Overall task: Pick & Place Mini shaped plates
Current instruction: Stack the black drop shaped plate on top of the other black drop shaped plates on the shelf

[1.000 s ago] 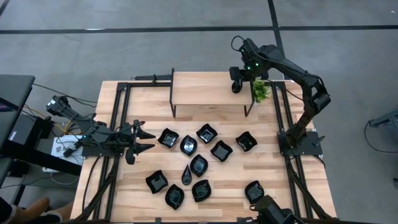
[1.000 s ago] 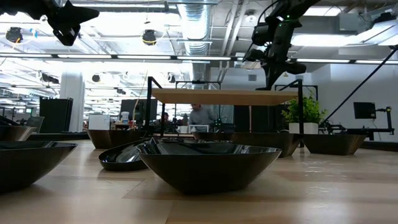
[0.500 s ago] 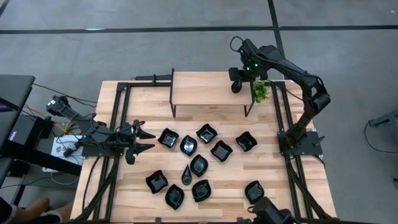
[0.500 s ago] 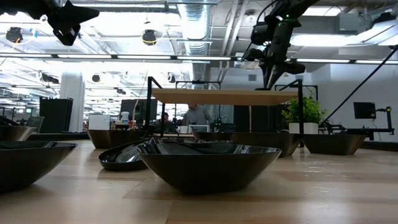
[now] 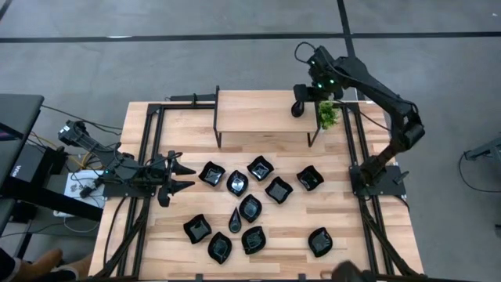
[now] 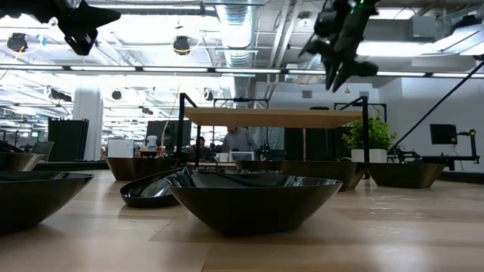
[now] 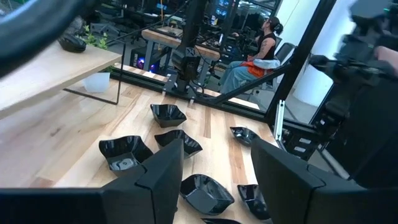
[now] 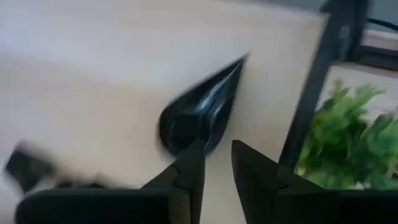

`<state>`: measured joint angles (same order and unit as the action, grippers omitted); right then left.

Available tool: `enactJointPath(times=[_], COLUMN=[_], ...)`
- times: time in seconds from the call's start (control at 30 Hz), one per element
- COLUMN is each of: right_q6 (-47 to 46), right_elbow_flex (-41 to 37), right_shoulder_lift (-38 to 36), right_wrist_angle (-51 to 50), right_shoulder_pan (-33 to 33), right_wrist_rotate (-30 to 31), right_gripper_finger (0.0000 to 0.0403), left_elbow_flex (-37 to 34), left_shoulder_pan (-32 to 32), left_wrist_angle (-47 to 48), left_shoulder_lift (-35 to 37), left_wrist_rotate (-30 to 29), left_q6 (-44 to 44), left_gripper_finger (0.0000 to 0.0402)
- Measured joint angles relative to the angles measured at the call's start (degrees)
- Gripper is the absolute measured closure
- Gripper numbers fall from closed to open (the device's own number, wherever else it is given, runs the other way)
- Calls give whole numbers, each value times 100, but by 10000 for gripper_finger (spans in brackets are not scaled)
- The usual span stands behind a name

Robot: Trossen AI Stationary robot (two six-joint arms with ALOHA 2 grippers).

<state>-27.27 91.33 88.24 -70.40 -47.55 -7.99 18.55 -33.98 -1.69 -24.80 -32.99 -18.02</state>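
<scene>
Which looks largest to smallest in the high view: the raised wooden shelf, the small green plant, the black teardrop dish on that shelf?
1. Raised wooden shelf, by far.
2. Small green plant.
3. Black teardrop dish, slightly smaller than the plant and partly under the right claw, so this ranking is unsure.

A wooden table [image 5: 180, 235] bears eleven black mini plates [image 5: 250, 208]; its raised shelf [image 5: 258, 111] carries one teardrop plate [image 8: 199, 112].

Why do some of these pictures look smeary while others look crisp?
Right wrist view: motion-blurred, smearing the glossy black teardrop plate and small green plant. Low view: the nearest glossy black dish mirrors the bright ceiling lights. High view: evenly lit and sharp. Left wrist view: the right edge is blurred.
</scene>
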Motion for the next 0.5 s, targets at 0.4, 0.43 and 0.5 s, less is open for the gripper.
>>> enactJointPath(times=[0.4,0.43,0.5], right_q6=[1229,1163,874], right_elbow_flex=[-1206,-1544,-2289], right_shoulder_lift=[-2218,-2479,-2972], right_wrist_angle=[1188,1520,2164], right_shoulder_pan=[1721,1867,2186], right_wrist_rotate=[-414,-442,-452], right_gripper_finger=[344,344,344], left_elbow_flex=[0,0,0], left_shoulder_pan=[0,0,0], left_wrist_angle=[-37,-47,-64], left_shoulder_lift=[-7,-7,-19], left_wrist_rotate=[0,-2,-4], left_q6=[-201,-201,-201], left_gripper_finger=[211,211,211])
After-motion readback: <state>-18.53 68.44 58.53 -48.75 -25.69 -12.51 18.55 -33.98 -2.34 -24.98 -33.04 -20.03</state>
